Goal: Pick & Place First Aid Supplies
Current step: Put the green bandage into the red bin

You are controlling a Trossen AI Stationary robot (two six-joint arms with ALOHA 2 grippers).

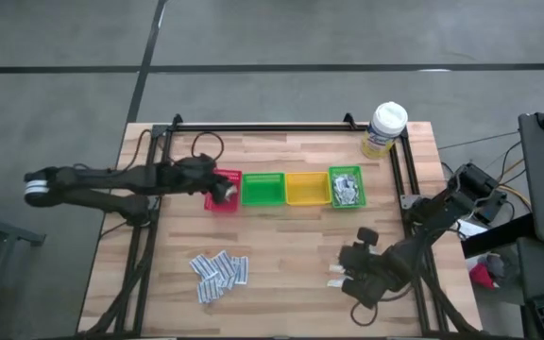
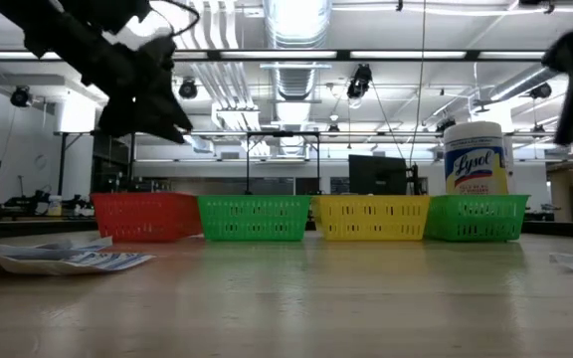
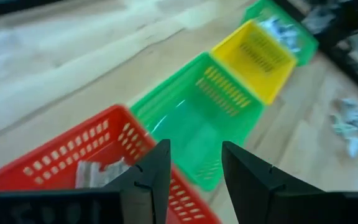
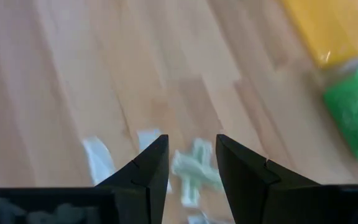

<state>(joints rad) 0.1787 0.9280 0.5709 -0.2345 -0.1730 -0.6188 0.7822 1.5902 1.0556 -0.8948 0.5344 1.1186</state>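
The left gripper [image 3: 194, 171], fingers spread and empty, hovers over the red bin [image 1: 223, 190], where a white sachet [image 3: 98, 172] lies. The right gripper [image 4: 191, 163], also spread, hangs above blurred sachets [image 1: 337, 277] at the table's near right; a larger pile [image 1: 219, 272] sits near left.

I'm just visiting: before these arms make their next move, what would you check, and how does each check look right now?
1. Left gripper empty, jaws open: ok.
2. A sachet lies inside the red bin: ok.
3. Right gripper jaws open over the loose sachets by the table's right edge: ok, nothing held.
4. Pile of sachets at front left waits unsorted: not ok, work remains.
5. Right-hand green bin already holds sachets; yellow bin and the other green bin look empty: ok.
6. Whether the red bin's sachet is the right kind: cannot tell.
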